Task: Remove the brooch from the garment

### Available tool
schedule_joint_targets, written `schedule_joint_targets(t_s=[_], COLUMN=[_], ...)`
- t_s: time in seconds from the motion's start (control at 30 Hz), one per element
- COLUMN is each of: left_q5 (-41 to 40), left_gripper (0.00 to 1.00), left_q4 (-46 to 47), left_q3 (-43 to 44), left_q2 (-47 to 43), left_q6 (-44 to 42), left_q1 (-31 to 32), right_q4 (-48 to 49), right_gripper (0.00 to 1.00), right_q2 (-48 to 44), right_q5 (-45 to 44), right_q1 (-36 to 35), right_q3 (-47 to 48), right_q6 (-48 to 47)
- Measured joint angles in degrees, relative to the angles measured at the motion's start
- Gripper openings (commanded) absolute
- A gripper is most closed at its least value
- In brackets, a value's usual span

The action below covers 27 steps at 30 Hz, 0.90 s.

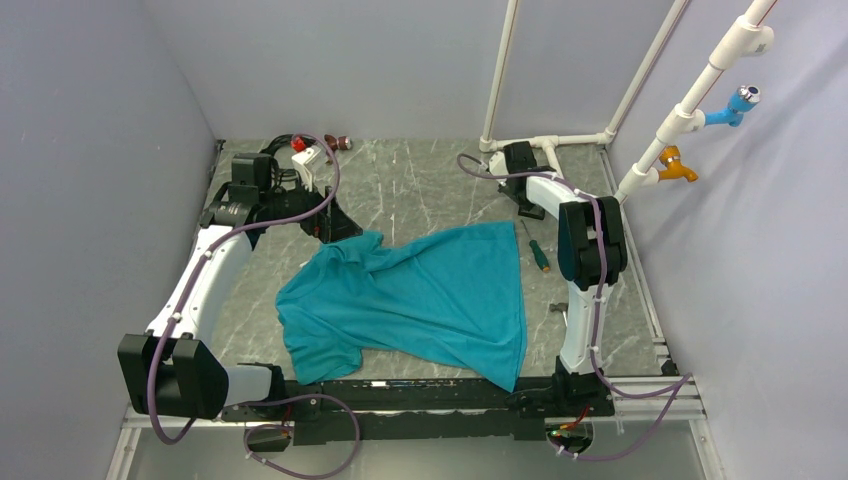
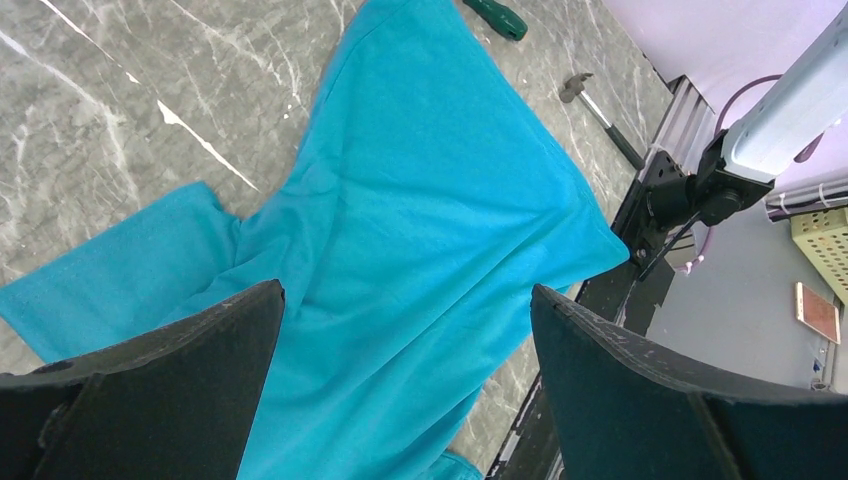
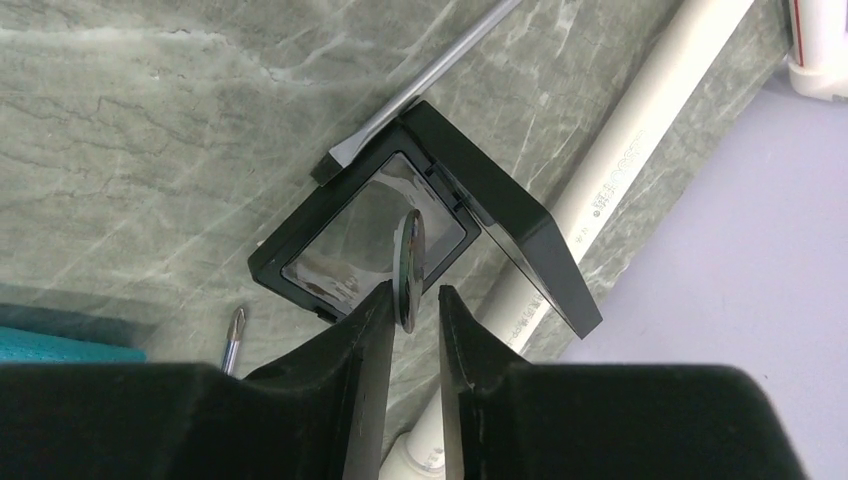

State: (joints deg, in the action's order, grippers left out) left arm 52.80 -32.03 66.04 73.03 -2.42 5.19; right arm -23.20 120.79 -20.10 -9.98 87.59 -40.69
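The garment [image 1: 420, 290] is plain teal-blue; the bench [image 1: 420, 190], grey-green marble with white veins. The brooch [image 3: 408, 262] is dark grey, the right pincer [image 3: 414, 302] black, and the screwdriver [image 1: 539, 255] at the garment's three o'clock green-handled.

Bright, even, diffuse light; faint soft shadows; reflection on glossy case [image 3: 340, 250]; focus sharp.

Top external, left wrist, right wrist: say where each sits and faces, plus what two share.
Top external: above, behind the arm bases, looking down on the large teal-blue t-shirt and grey marbled table; both arms show.
Left wrist: over the shirt, facing the right arm's base; open left gripper shows.
Right wrist: facing down at an open black box; right gripper releases the round dark brooch.
Shared: top external and left wrist show the green-handled screwdriver.
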Motion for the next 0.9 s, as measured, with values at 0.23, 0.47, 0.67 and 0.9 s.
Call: schedule_joint_targets(t_s=[0.23,0.47,0.67,0.9], left_q5=[0.26,0.26,0.26,0.26], left_gripper=[1.00,0.99,0.99,0.99], left_q4=[-0.13,-0.42,-1.07,-3.08], left_q3=[0.00,0.00,0.11,1.29], left_q2=[0.61,0.74,0.74,1.33], left_q6=[-0.28,-1.05,-1.62,-2.95], left_q1=[0.00,0.00,0.00,-0.07], right_q4=[-2.29,-4.31,-5.51,-6.58], right_gripper=[0.33,0.34,0.35,0.36], right_q2=[0.00,0.00,0.09,0.09], right_q5=[1.40,2.69,3.74,4.52], right_q1=[0.02,0.02,0.02,-0.24], right_q3=[1.16,1.97,2.80,2.80], right_q6=[0.68,1.25,1.68,1.90])
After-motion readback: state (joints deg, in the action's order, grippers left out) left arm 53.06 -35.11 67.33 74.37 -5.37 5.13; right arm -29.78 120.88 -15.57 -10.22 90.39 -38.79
